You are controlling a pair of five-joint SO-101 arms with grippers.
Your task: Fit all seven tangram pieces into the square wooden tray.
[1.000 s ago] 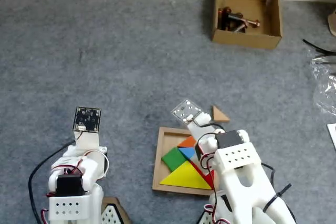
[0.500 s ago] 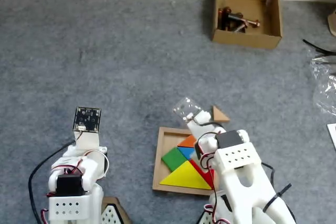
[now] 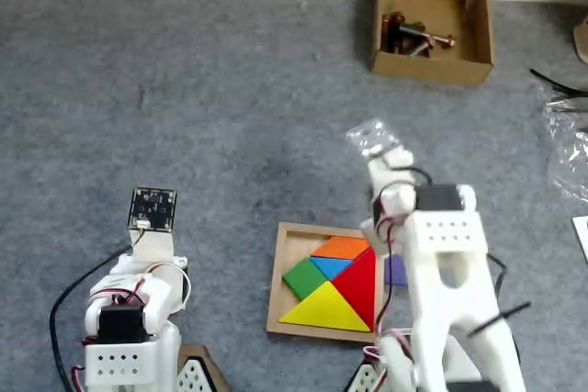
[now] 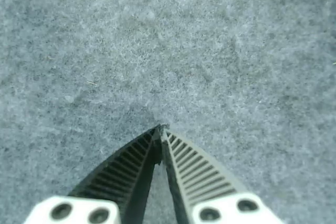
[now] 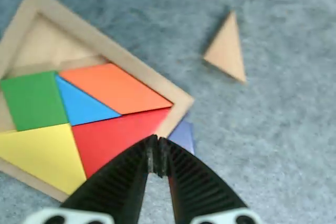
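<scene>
The right hand (image 5: 156, 155) is closed and grips nothing; its two ribbed black fingers meet at the tips. It hangs over the corner of the wooden tray (image 3: 275, 277) where the red triangle (image 5: 118, 137) lies.

The next move probably turns on the purple piece (image 5: 182, 136). It lies flat on the surface, outside the tray, touching the outer rim just beside the red triangle and just ahead of the right hand's tips. Its full shape I cannot tell, because the fingers cover part of it.

The tan triangle (image 5: 227, 48) lies farther away, past the same tray corner and apart from the rim. Its long axis runs away from the hand, with the sharp point at the far end. The right arm is the nearer one to both loose pieces.

The left hand (image 4: 160, 129) is also closed and empty, over bare grey felt well apart from the tray.

Five flat, smooth, painted pieces already sit flush in the tray: orange parallelogram (image 5: 113, 88), green square (image 5: 29, 100), blue triangle (image 5: 81, 106), the red triangle and yellow triangle (image 5: 39, 150). Bare pale wood is open along the far side, so I judge that two pieces remain.

The surface (image 3: 184, 89) is a fuzzy grey felt, so a thin piece may be hard to pinch from it.
</scene>
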